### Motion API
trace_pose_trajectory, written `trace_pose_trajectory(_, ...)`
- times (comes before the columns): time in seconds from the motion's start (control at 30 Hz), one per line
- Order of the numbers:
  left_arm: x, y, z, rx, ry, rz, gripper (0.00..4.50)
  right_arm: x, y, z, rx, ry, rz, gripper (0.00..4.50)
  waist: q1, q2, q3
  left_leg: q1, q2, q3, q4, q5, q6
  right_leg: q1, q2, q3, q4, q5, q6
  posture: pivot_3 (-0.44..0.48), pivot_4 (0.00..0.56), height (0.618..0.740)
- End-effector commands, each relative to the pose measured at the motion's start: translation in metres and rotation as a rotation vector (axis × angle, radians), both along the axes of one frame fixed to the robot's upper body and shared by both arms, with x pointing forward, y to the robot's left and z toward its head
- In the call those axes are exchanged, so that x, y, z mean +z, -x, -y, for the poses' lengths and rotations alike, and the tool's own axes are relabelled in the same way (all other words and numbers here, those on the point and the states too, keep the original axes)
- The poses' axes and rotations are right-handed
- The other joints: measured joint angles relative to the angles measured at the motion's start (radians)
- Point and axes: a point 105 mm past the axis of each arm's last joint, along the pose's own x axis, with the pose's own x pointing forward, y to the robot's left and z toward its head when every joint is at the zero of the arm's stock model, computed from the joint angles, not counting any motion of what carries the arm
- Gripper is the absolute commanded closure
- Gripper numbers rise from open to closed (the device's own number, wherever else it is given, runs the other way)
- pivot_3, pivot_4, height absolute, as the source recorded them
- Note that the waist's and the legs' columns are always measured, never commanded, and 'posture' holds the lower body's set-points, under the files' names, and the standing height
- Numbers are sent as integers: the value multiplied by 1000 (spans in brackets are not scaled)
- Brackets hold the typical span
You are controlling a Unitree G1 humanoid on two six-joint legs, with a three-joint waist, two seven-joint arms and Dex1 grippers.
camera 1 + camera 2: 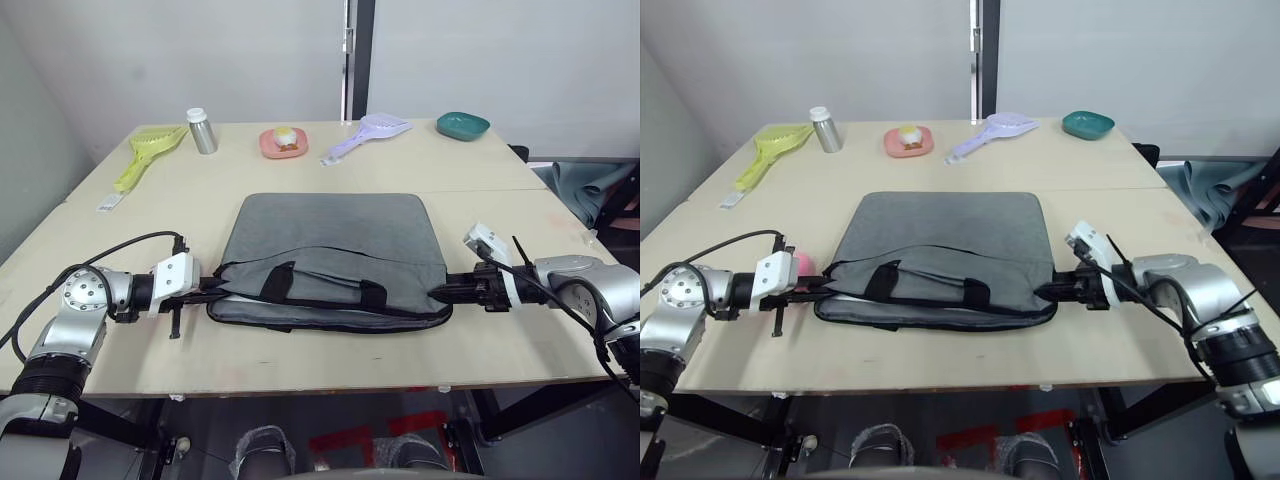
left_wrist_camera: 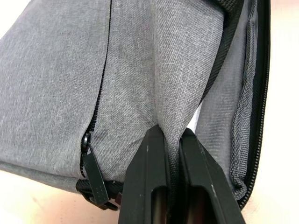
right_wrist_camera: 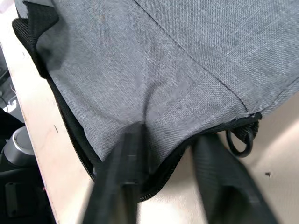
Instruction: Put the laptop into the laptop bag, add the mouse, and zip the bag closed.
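Observation:
The grey laptop bag (image 1: 330,235) lies flat in the middle of the table, its black handles (image 1: 320,285) flopped toward me. My left gripper (image 1: 215,290) is at the bag's near left corner, shut on a fold of its grey fabric (image 2: 170,133). A black zip pull (image 2: 93,172) hangs beside it. At the near right corner, my right gripper (image 1: 437,292) stands open, its fingers either side of the bag's zippered edge (image 3: 169,133), close to a ring pull (image 3: 239,140). The bag's near edge gapes slightly. A pale sliver of the laptop shows inside; the mouse is hidden.
Along the far edge stand a yellow scoop (image 1: 150,155), a metal bottle (image 1: 203,131), a pink dish (image 1: 283,143), a purple scoop (image 1: 368,135) and a teal bowl (image 1: 462,125). A small pink object (image 1: 800,264) sits just behind my left gripper.

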Motion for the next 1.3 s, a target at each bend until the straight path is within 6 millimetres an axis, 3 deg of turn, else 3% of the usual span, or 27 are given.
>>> trace_pose_trajectory(0.03,2,3,-13,34,-4,-88,3401,17,-4,16,-38,-1,33,1359,1,0,0,0,0,0,0,0,0,0,0,0,0,0,0,0,150,740)
trace_pose_trajectory(0.17,28,2,-19,57,47,-95,2006,35,3,35,-62,-23,59,15,4,0,0,-1,0,0,0,0,0,-1,0,0,0,0,0,0,150,740)
trace_pose_trajectory(0.3,63,29,-27,51,104,-338,590,65,12,57,-95,-13,135,0,3,-3,2,-3,0,0,0,0,0,-2,0,0,-1,0,0,0,150,740)
trace_pose_trajectory(0.43,96,48,-31,51,131,-401,590,99,23,56,-62,10,258,0,2,-3,2,-3,0,2,-4,0,0,-4,0,0,-5,-1,-1,0,150,740)
trace_pose_trajectory(0.5,118,52,-25,33,232,-405,590,112,29,46,-14,5,318,0,4,-2,3,-2,0,3,-5,0,0,-3,0,0,-5,-1,0,0,150,740)
trace_pose_trajectory(0.6,151,62,-12,-21,379,-398,590,136,40,14,89,-80,425,0,2,-3,3,-2,0,2,-5,0,0,-3,1,0,-5,-1,0,0,150,740)
trace_pose_trajectory(0.73,141,70,-13,56,339,-396,590,128,51,-34,234,-106,485,0,-4,-2,3,-1,1,3,-6,0,0,-3,1,1,-6,-1,0,0,150,740)
trace_pose_trajectory(0.83,129,74,-21,148,329,-389,590,122,46,-52,256,-144,514,0,-5,-3,3,-2,1,3,-6,0,0,-4,1,0,-7,-1,0,0,150,740)
trace_pose_trajectory(1.1,112,110,-51,328,387,-328,590,95,27,-70,309,-148,484,0,-9,-3,3,-3,1,2,-11,0,-1,-2,1,-2,-13,-1,1,0,150,740)
trace_pose_trajectory(1.27,112,120,-37,285,421,-312,590,76,10,-75,348,-94,479,0,-4,-3,3,-2,1,1,-11,-1,0,0,1,-3,-14,-1,0,0,150,740)
trace_pose_trajectory(1.3,115,121,-26,233,425,-306,551,71,2,-78,343,-94,467,249,-5,-4,3,-2,1,1,-11,0,0,0,1,-3,-13,-1,0,0,150,740)
